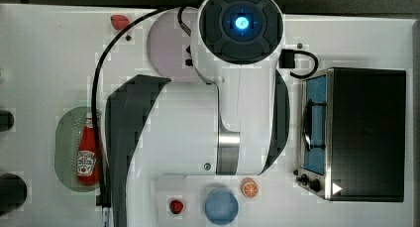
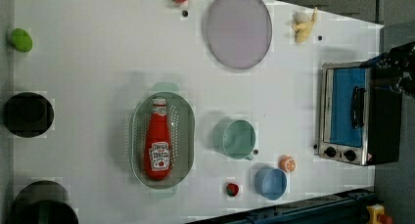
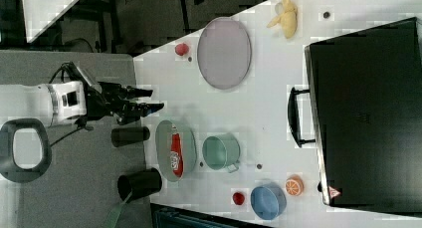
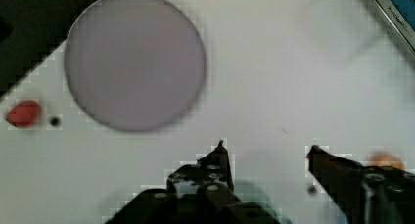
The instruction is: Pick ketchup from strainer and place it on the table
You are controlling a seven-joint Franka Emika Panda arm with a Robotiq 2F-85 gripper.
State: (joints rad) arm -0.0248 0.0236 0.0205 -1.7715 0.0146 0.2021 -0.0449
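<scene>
One step is in hand, the approach; my pincer (image 3: 152, 99) hangs released and empty, high above the table (image 2: 98, 62); the ketchup (image 2: 157, 143) lies in the strainer (image 2: 188, 131), off to one side below; next I must shift over it and descend; the wrist view shows the plate (image 4: 134, 62); the left view shows the bottle unobstructed.

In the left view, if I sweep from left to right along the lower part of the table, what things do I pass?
Pale green strainer with the ketchup bottle lying in it → small red strawberry → blue cup → orange slice → toaster oven.
</scene>
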